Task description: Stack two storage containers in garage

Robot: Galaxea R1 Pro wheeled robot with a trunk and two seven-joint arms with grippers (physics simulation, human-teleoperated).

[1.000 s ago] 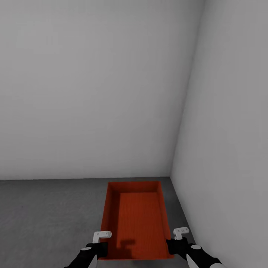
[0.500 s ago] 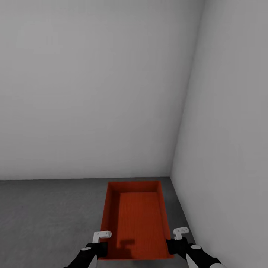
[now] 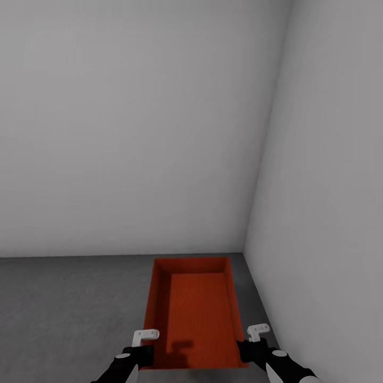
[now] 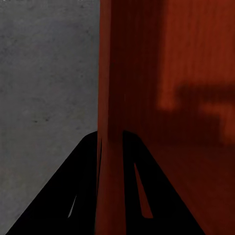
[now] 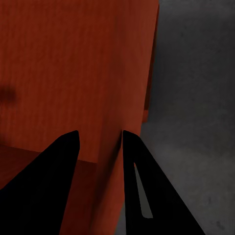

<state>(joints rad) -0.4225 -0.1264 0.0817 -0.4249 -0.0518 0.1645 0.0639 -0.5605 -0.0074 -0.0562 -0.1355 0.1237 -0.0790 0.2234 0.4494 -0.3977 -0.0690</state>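
Observation:
One orange-red ribbed storage container [image 3: 199, 314] lies lengthwise in front of me over the dark grey concrete floor [image 3: 69, 308] of the garage, close to the corner. My left gripper [image 3: 143, 346] is shut on its left wall near the close end, and the wall [image 4: 196, 73] passes between the black fingers [image 4: 110, 134]. On the opposite side, my right gripper [image 3: 250, 343] is shut on the right wall, which runs between its fingers [image 5: 99, 133]; the container's inside [image 5: 73, 73] is beside them. I cannot tell whether the container rests on the floor or hangs just above it.
A plain pale grey wall [image 3: 133, 133] rises straight ahead and another [image 3: 330, 213] stands close on the right, meeting in a corner just past the container. Open concrete floor [image 4: 44, 73] stretches to the left. A narrow strip of floor [image 5: 196, 98] separates the container from the right wall.
Hardly anything: the container's near edge sits a touch farther from me than a second ago. Both grippers keep their hold.

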